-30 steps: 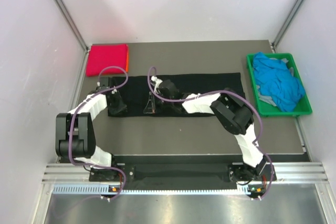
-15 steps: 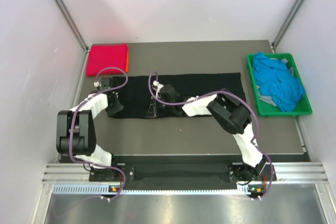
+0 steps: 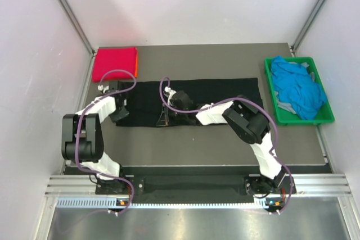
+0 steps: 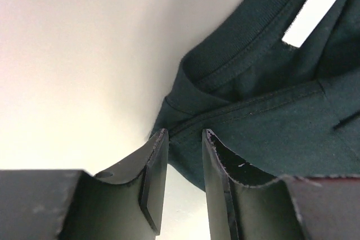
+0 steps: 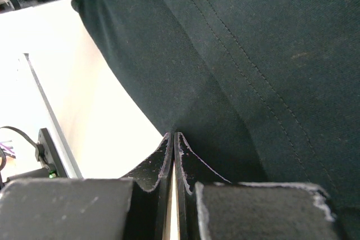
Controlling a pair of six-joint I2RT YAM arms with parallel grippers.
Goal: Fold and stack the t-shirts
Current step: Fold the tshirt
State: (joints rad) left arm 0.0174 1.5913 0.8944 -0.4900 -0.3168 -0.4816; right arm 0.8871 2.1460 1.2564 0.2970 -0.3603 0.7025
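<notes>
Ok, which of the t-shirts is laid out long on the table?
The black cloth t-shirt, stretched across mid-table; the magenta-red one lies folded, the blue ones sit bunched in the green plastic crate.

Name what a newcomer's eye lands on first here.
A black t-shirt stretches in a long band across mid-table, the right gripper pinching its near edge. Bright colours frame it: a folded magenta shirt far left, blue shirts heaped in a green crate right.

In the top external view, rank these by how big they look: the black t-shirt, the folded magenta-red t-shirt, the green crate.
1. black t-shirt, spread across the table's middle, clearly largest.
2. green crate, at the right edge.
3. magenta-red t-shirt, folded, smallest.
All three sit on the same table, so nearness to the camera hardly skews this.
</notes>
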